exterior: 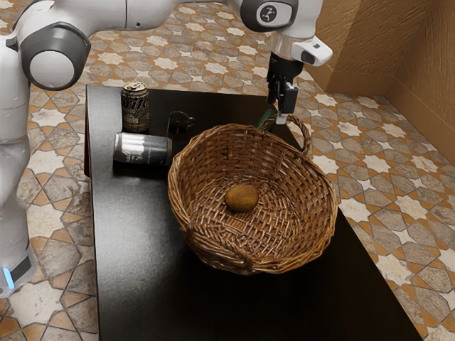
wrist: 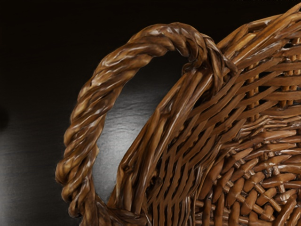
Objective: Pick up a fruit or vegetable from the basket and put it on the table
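Observation:
My gripper (exterior: 283, 108) points down over the far rim of the wicker basket (exterior: 183, 224), close to its looped handle (exterior: 307, 136). Inside on the basket's floor lies one brownish, rounded fruit or vegetable (exterior: 242, 198), well apart from my gripper. A small dark green thing (exterior: 266, 117) shows just behind the rim beside the gripper; what it is, I cannot tell. In the wrist view the twisted handle (wrist: 88, 117) arches beside the basket's woven wall (wrist: 181, 165).
On the black table (exterior: 135, 263), a standing can (exterior: 135, 108), a can on its side (exterior: 143, 149) and a dark glass or mug (exterior: 180, 122) are grouped by the basket, toward the exterior view's left. The table's edge runs behind the basket.

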Robot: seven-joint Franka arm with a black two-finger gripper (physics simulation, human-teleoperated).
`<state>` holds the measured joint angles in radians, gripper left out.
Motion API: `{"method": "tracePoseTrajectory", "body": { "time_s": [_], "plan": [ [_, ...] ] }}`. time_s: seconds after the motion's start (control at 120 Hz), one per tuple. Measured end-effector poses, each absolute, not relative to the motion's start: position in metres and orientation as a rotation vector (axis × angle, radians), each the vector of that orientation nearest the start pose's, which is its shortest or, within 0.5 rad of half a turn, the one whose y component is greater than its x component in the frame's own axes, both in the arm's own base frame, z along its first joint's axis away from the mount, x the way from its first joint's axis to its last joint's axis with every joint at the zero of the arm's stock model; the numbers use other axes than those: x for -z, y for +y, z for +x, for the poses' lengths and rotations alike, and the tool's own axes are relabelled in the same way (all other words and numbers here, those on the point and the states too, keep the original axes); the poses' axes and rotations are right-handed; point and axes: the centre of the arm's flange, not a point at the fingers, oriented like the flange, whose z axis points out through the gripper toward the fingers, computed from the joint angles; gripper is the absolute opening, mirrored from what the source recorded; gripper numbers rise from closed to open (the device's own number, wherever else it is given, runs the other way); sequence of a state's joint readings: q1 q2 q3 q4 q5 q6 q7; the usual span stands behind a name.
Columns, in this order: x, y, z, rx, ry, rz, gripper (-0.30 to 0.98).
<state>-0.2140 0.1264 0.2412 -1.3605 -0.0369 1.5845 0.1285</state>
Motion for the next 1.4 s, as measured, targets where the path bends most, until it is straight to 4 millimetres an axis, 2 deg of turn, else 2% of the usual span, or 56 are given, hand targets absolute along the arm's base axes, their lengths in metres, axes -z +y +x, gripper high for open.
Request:
{"method": "tracePoseTrajectory", "body": {
  "time_s": [0.167,0.358,0.408,0.467,0.567,0.617,0.683,0.8,0.933,0.967,0.992,1.033,1.108,1.208,1.292,1.4],
  "plan": [
    [-0.655,0.010,0.594,0.163,0.138,-3.152,0.69],
    [-0.654,0.009,0.594,0.164,0.139,-3.163,0.69],
    [-0.660,0.006,0.594,0.185,0.152,-3.161,0.69],
    [-0.661,-0.023,0.601,0.207,0.233,-3.158,0.69],
    [-0.657,-0.107,0.629,0.258,0.486,-3.127,0.69],
    [-0.649,-0.134,0.636,0.248,0.583,-3.112,0.68],
    [-0.633,-0.149,0.643,0.201,0.663,-3.097,0.68],
    [-0.622,-0.155,0.651,0.109,0.715,-3.055,0.69],
    [-0.586,-0.189,0.654,-0.040,0.779,-2.992,0.68],
    [-0.581,-0.188,0.650,-0.076,0.775,-2.974,0.68],
    [-0.582,-0.185,0.640,-0.105,0.770,-2.963,0.68],
    [-0.577,-0.174,0.624,-0.141,0.755,-2.951,0.68],
    [-0.569,-0.153,0.613,-0.163,0.711,-2.947,0.69],
    [-0.556,-0.139,0.611,-0.162,0.681,-2.958,0.69],
    [-0.544,-0.141,0.612,-0.156,0.672,-2.983,0.69],
    [-0.540,-0.144,0.613,-0.130,0.661,-3.013,0.69]
  ]
}}
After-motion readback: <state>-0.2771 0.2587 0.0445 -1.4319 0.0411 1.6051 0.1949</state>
